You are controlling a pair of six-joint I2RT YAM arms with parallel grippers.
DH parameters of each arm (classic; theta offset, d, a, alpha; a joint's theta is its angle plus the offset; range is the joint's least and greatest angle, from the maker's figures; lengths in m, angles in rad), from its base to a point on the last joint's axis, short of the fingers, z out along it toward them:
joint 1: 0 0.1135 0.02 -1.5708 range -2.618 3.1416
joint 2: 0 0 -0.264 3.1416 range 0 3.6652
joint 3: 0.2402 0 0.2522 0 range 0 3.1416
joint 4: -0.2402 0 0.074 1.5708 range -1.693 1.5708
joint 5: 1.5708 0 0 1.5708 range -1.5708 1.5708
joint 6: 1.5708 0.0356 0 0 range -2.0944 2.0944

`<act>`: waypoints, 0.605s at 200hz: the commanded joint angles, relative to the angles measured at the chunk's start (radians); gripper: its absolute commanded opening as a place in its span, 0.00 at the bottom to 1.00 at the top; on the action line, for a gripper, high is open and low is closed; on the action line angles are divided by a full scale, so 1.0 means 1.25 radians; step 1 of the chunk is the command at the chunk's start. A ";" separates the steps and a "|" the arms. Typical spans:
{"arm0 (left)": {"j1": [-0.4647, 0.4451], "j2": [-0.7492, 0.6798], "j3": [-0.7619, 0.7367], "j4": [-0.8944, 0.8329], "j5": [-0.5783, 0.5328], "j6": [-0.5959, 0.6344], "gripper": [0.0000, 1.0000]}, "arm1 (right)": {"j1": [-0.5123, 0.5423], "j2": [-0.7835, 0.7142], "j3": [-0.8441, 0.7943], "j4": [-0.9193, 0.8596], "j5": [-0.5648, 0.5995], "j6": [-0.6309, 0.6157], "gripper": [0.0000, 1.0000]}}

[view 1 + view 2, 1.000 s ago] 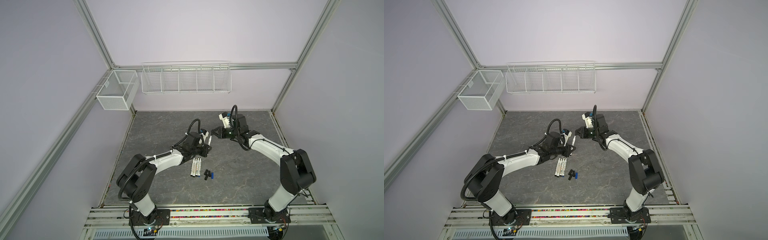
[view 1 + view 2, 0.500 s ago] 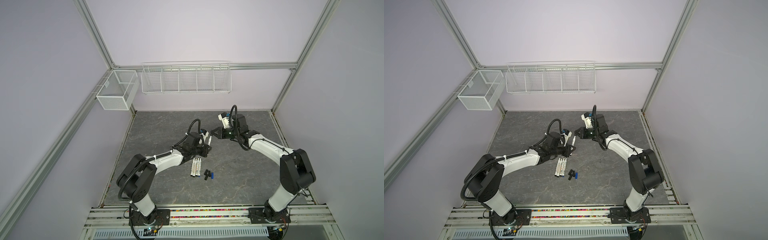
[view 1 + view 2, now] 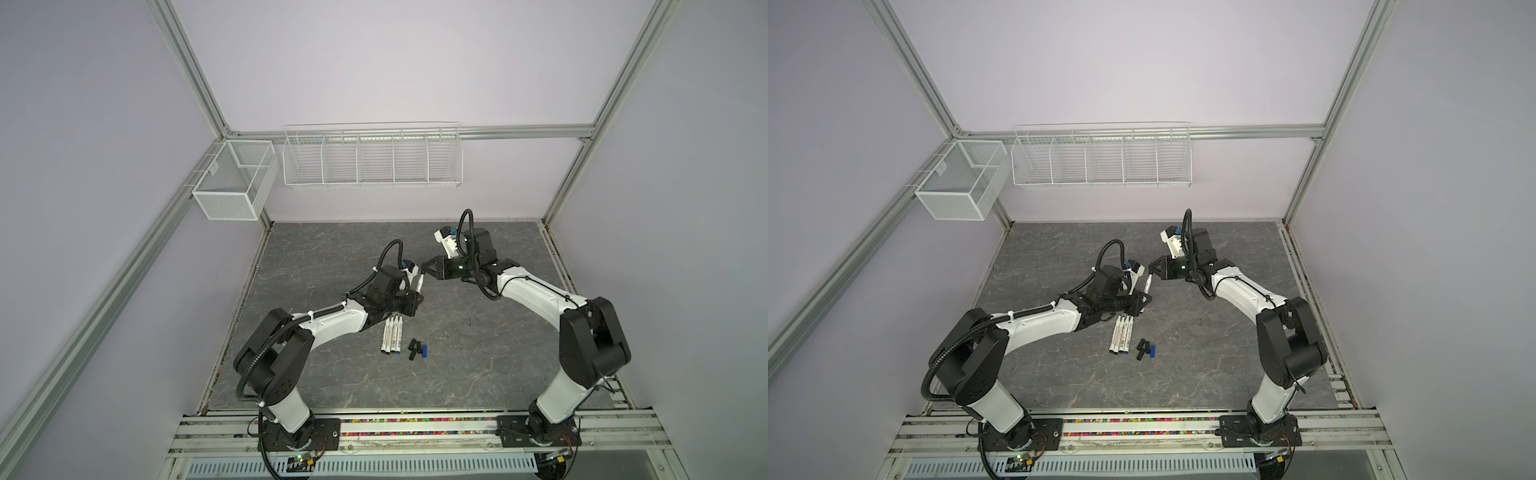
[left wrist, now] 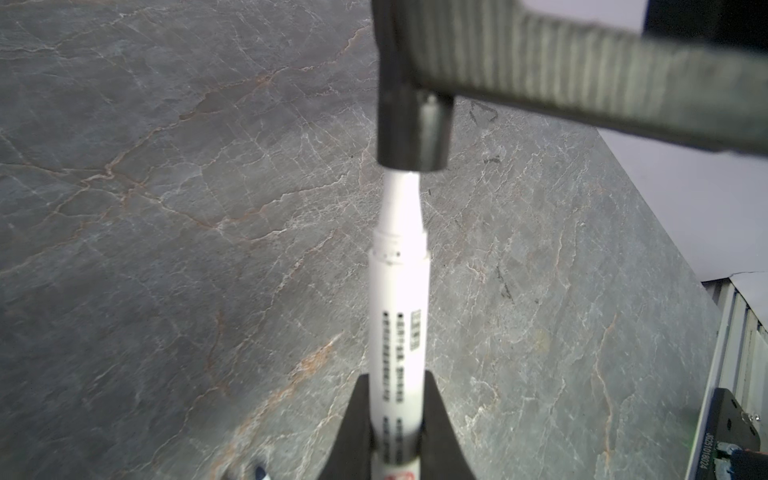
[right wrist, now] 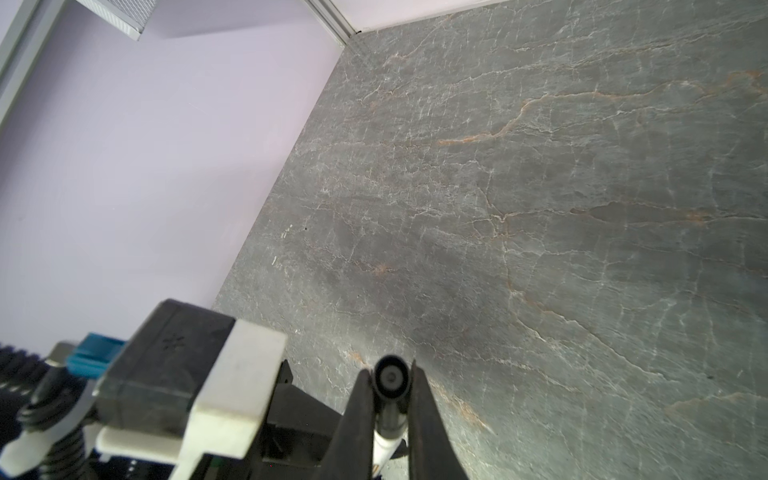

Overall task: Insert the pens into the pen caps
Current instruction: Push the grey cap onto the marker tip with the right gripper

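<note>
White pen [image 4: 399, 299] clamped in left gripper [image 4: 397, 376], tip in black cap [image 4: 411, 124] right gripper [image 5: 389, 370] clamps

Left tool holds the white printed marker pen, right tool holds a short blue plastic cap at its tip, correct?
No: the short plastic cap in the right tool is black, as the left wrist view shows. The left tool does hold the white printed marker pen.

White arms [image 3: 328, 323], black joints [image 3: 590, 345], ribbed cables [image 3: 261, 356]
</note>
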State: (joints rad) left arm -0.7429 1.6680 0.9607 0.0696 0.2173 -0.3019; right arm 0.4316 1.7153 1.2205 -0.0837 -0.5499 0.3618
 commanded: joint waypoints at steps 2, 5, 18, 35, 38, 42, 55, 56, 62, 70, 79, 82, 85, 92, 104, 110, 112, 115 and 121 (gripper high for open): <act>0.005 -0.035 0.003 0.053 -0.050 -0.009 0.00 | 0.001 0.007 0.002 -0.089 -0.045 -0.034 0.08; 0.006 -0.037 0.003 0.054 -0.053 -0.010 0.00 | 0.001 0.007 0.002 -0.090 -0.047 -0.035 0.08; 0.005 -0.041 0.002 0.063 -0.059 -0.010 0.00 | -0.004 0.007 0.004 -0.096 -0.053 -0.035 0.07; 0.006 -0.047 0.002 0.072 -0.063 -0.009 0.00 | -0.009 0.006 0.003 -0.095 -0.071 -0.034 0.07; 0.006 -0.046 0.002 0.072 -0.064 -0.007 0.00 | -0.011 0.005 0.002 -0.094 -0.075 -0.034 0.07; 0.006 -0.047 0.002 0.072 -0.065 -0.008 0.00 | -0.010 0.005 0.002 -0.094 -0.080 -0.034 0.07; 0.006 -0.049 0.001 0.076 -0.070 -0.008 0.00 | -0.013 0.006 0.006 -0.094 -0.100 -0.037 0.07; 0.006 -0.049 0.001 0.077 -0.070 -0.008 0.00 | -0.013 0.006 0.006 -0.094 -0.101 -0.038 0.07; 0.006 -0.050 0.001 0.078 -0.071 -0.008 0.00 | -0.013 0.006 0.008 -0.094 -0.112 -0.038 0.07; 0.006 -0.050 0.000 0.082 -0.074 -0.008 0.00 | -0.013 0.006 0.010 -0.094 -0.127 -0.041 0.07; 0.006 -0.050 0.001 0.087 -0.077 -0.006 0.00 | -0.014 0.008 0.015 -0.097 -0.145 -0.045 0.07; 0.006 -0.049 0.001 0.090 -0.078 -0.007 0.00 | -0.013 0.008 0.017 -0.101 -0.150 -0.048 0.07; 0.006 -0.048 0.001 0.091 -0.078 -0.007 0.00 | -0.013 0.009 0.019 -0.104 -0.153 -0.050 0.07; 0.007 -0.046 0.002 0.096 -0.079 -0.006 0.00 | -0.014 0.012 0.027 -0.117 -0.165 -0.059 0.07; 0.007 -0.045 0.005 0.098 -0.085 -0.006 0.00 | -0.013 0.018 0.039 -0.141 -0.189 -0.073 0.07; 0.007 -0.045 0.006 0.101 -0.088 -0.005 0.00 | -0.013 0.019 0.044 -0.150 -0.200 -0.079 0.07; 0.007 -0.045 0.006 0.101 -0.090 -0.005 0.00 | -0.013 0.020 0.045 -0.153 -0.205 -0.082 0.07; 0.007 -0.045 0.007 0.102 -0.092 -0.004 0.00 | -0.013 0.021 0.048 -0.158 -0.213 -0.085 0.07; 0.007 -0.045 0.007 0.104 -0.096 -0.002 0.00 | -0.013 0.023 0.053 -0.171 -0.226 -0.094 0.07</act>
State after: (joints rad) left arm -0.7521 1.6344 0.9592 0.1051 0.1902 -0.3008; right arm 0.4026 1.7210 1.2728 -0.1387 -0.6788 0.3050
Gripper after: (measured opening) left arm 0.128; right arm 0.144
